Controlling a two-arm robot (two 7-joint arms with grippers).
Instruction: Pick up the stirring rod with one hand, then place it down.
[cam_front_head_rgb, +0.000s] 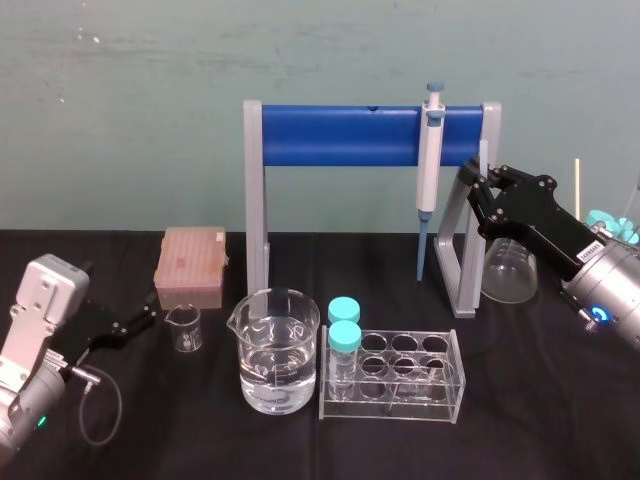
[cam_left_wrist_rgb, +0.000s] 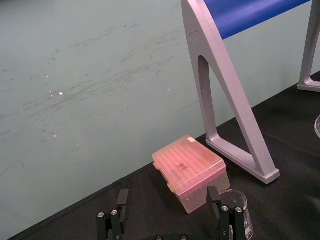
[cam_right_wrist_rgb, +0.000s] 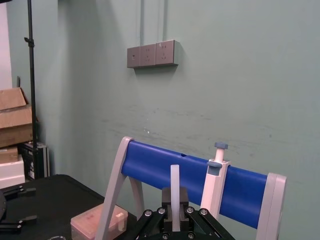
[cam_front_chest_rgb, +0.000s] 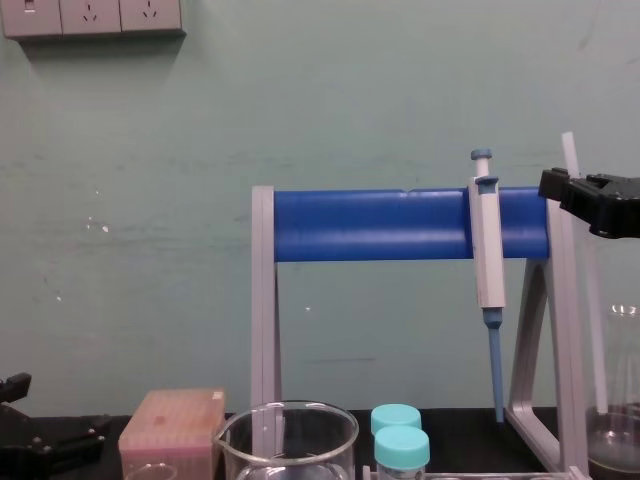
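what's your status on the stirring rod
Right gripper shut on stirring rod, held upright. Left gripper open, parked left. Rack post close beside rod.

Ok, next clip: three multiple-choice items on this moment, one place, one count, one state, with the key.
1. Where is the pipette?
A. Lying on the table.
B. Hanging on the blue rack bar.
C. In the large beaker.

2. How many teal-capped tubes stand in the clear tube rack?
A. One.
B. Two.
C. Four.

3. What is the right gripper doing?
A. Shut on the stirring rod.
B. Open over the table.
C. Shut on the pipette.

Key:
1 B, it hangs from the bar near its right end.
2 B, two caps show at the rack's left end.
3 A, the rod stands between its closed fingers; the left gripper sits open, low at the left.
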